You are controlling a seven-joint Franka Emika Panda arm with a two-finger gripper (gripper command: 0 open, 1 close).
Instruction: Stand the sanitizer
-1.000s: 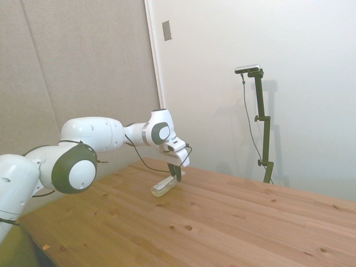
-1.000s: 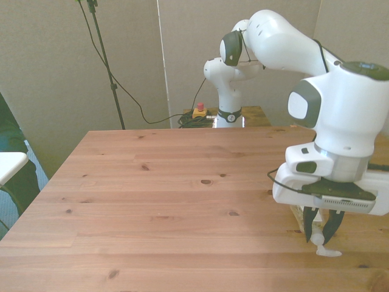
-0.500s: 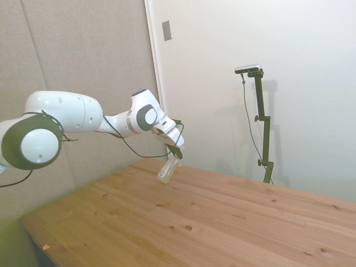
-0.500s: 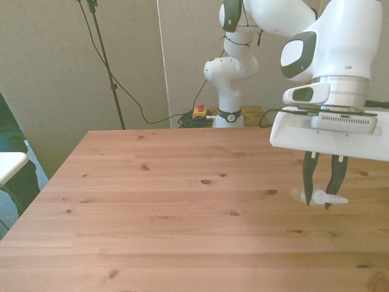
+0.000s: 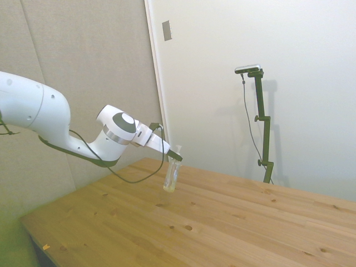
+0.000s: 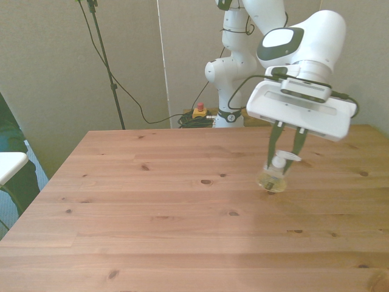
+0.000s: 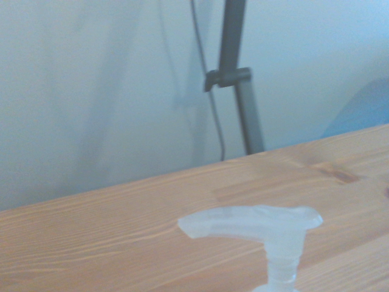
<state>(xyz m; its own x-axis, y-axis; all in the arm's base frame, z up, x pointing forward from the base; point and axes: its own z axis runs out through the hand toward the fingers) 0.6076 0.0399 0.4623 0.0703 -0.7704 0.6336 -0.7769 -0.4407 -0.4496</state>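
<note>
The sanitizer (image 5: 172,177) is clear plastic with pale yellowish liquid and a white pump nozzle (image 7: 250,222). The pincer (image 6: 285,159) has dark fingers under a white body — the arm (image 5: 33,114) is white too, with grey joint caps. The tabletop (image 6: 152,207) is warm reddish-brown pine — long straight grain, scattered dark knots.

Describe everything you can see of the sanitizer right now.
The sanitizer is a small clear plastic pump bottle with pale yellowish liquid and a white pump nozzle. It stands nearly upright, its base at or just above the wooden table. The gripper is shut on its neck below the nozzle.
</note>
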